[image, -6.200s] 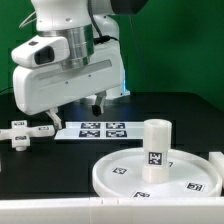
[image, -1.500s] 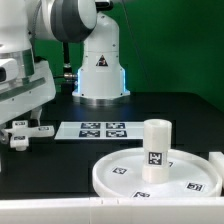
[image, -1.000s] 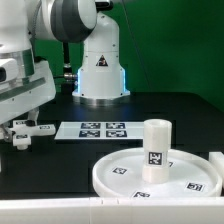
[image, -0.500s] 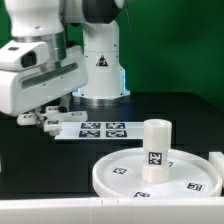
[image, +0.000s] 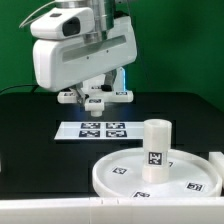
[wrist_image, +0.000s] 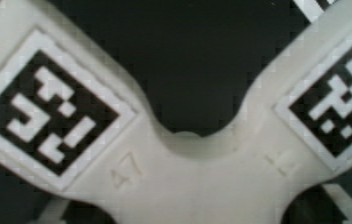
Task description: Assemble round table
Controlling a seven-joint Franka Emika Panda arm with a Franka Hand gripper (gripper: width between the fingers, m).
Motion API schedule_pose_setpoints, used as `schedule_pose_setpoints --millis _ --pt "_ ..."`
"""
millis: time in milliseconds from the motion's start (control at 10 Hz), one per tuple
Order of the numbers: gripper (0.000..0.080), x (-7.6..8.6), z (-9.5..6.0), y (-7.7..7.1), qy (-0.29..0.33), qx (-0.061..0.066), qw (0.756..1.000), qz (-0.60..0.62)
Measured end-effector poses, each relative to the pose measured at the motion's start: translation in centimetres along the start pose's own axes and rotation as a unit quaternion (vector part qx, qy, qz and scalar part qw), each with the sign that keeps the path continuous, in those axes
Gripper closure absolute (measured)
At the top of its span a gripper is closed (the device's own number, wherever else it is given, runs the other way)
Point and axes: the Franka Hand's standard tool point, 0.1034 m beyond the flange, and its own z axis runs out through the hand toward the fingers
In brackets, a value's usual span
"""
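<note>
The large round disc lies at the front right of the exterior view. The short cylindrical leg stands upright on it. My gripper is shut on the cross-shaped foot and holds it in the air above and behind the marker board. In the wrist view the foot fills the picture, with two tagged arms spreading apart. My fingers show at the bottom left and right there.
The marker board lies flat on the black table, between the held foot and the disc. A white block edge shows at the exterior view's right. A green wall stands behind.
The arm has swung from the exterior view's left toward the middle and risen. The foot has left the table and now hangs in the gripper above the marker board.
</note>
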Motion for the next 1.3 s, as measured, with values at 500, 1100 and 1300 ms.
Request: schedule_pose_setpoints --millis 500,1100,1300 --pt "0.0351 3.6 -2.0 -0.3 0.010 -0.004 1.000 -0.006" --pt "0.0351 9.1 -3.2 -0.6 0.014 -0.021 0.999 -0.034" --pt "0.0351 10.2 -3.2 -0.5 0.007 -0.011 0.999 -0.039"
